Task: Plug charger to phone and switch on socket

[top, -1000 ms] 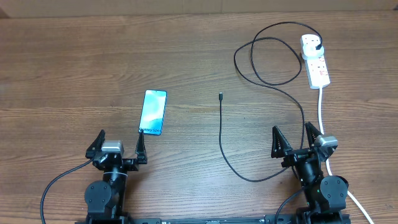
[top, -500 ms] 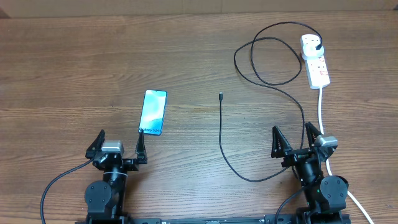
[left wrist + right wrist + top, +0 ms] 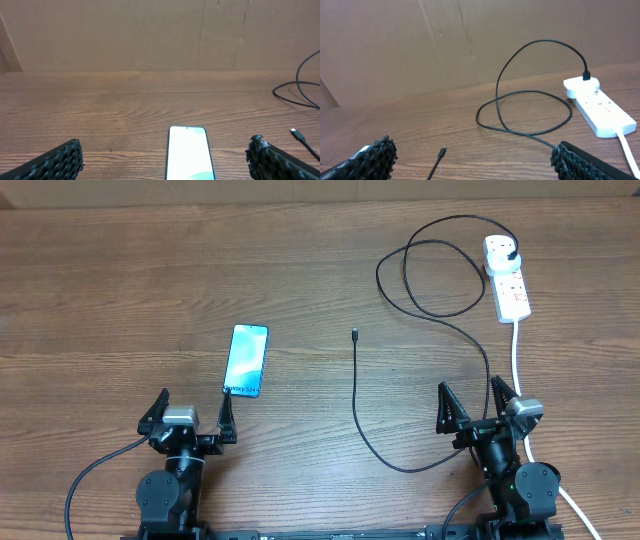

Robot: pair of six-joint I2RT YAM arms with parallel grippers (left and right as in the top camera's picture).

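We record no change over the last second: nothing on the counter (image 3: 120, 300) has moved and both arms sit parked at its near edge. We judge the task not yet begun.

The left fingers (image 3: 228, 420) stand wide apart and empty, just near of the phone (image 3: 246, 360), which lies face up left of centre. The right fingers (image 3: 446, 408) are equally spread and hold nothing.

Count:
- One phone.
- One charger (image 3: 356, 380), its connector tip (image 3: 355, 334) lying free at centre, well apart from the phone, and its plug (image 3: 512, 252) already seated in the socket.
- One socket (image 3: 507, 277), at far right.
- One white cord (image 3: 516, 350).

The switch position we cannot tell.
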